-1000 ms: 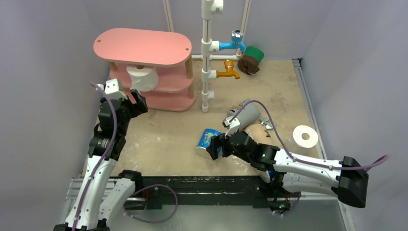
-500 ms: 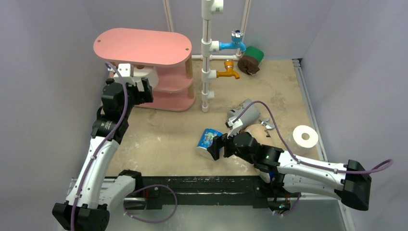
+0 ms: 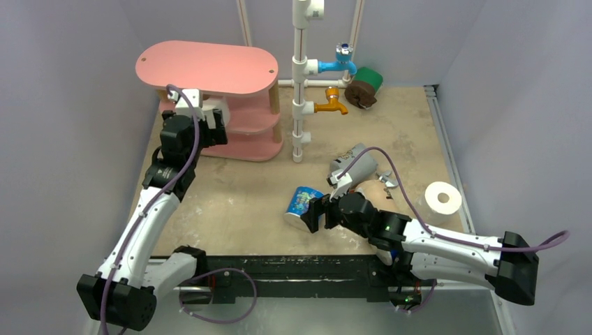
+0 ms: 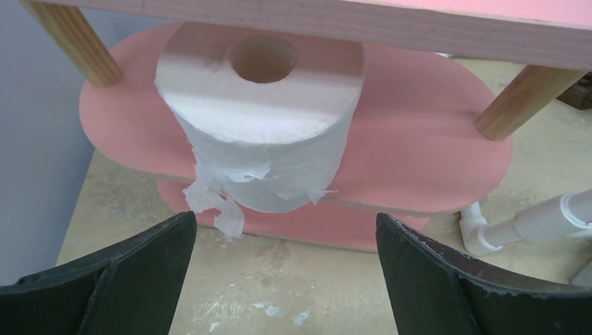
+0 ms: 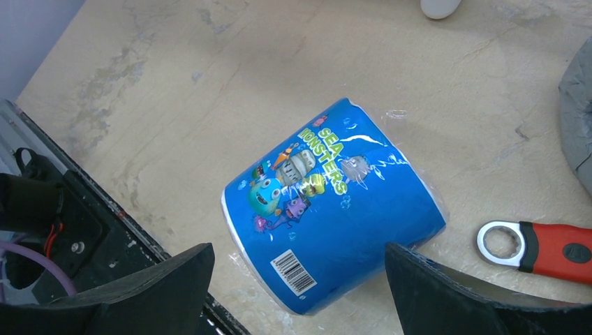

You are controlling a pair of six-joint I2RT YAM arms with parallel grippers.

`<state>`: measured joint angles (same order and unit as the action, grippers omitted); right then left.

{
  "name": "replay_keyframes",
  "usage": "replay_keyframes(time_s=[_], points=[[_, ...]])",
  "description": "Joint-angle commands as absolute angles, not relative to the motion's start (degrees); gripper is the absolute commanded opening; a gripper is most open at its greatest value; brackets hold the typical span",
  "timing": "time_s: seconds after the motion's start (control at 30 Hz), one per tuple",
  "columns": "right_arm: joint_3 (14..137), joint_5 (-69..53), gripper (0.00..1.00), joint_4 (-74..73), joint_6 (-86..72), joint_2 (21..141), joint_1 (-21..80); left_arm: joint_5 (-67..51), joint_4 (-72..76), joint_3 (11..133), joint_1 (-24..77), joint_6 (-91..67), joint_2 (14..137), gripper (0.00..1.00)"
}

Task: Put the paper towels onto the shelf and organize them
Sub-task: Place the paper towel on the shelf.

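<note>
1. A bare white paper towel roll (image 4: 258, 118) with a hollow core stands upright on the middle oval board of the pink three-tier shelf (image 4: 419, 139). The shelf's boards are joined by light wooden posts. The roll sits towards the board's left end and front edge, and torn scraps of paper hang from its lower rim.
2. The left gripper (image 4: 286, 276) hangs just in front of that roll at the height of the middle tier. Its jaws are spread wide and hold nothing, and the roll lies beyond the fingertips, apart from them.
3. A blue printed paper towel roll (image 5: 335, 209), its wrapper showing cartoon sea creatures, lies on its side on the tan table (image 5: 174, 91) close to the near edge.
4. The right gripper (image 5: 299, 257) hovers over the blue roll with its jaws released wide, one finger to each side. Whether either finger touches the wrapper cannot be told.
5. A red-handled wrench (image 5: 544, 248) lies flat just beside the blue roll, and a grey-wrapped roll (image 3: 356, 162) lies a little farther back.
6. A second bare white roll (image 3: 443, 197) stands upright near the table's right edge, well apart from the shelf.
7. A green-wrapped roll (image 3: 370, 78) and a brown-wrapped roll (image 3: 359, 94) lie against each other at the far back. They are beside the white pipe frame (image 3: 300, 84) with blue and orange taps, which stands right of the shelf.
</note>
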<state>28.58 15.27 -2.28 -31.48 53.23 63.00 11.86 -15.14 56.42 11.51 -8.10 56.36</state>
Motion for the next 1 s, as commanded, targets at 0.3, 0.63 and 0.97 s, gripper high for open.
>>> replay_keyframes(time_s=[0.3,0.63,0.97], points=[[28.89,15.22,0.94,-0.49,-31.11,54.24,63.1,28.6,-7.04,56.63,17.27,-8.26,62.74,1.0],[28.98,15.39,0.94,-0.76,-31.09,54.48,63.08,34.28,-8.17,59.76,18.02,-10.35,67.15,1.0],[29.18,15.59,0.94,-0.81,-31.04,55.02,63.1,38.18,-7.03,61.25,18.02,-11.99,70.4,1.0]])
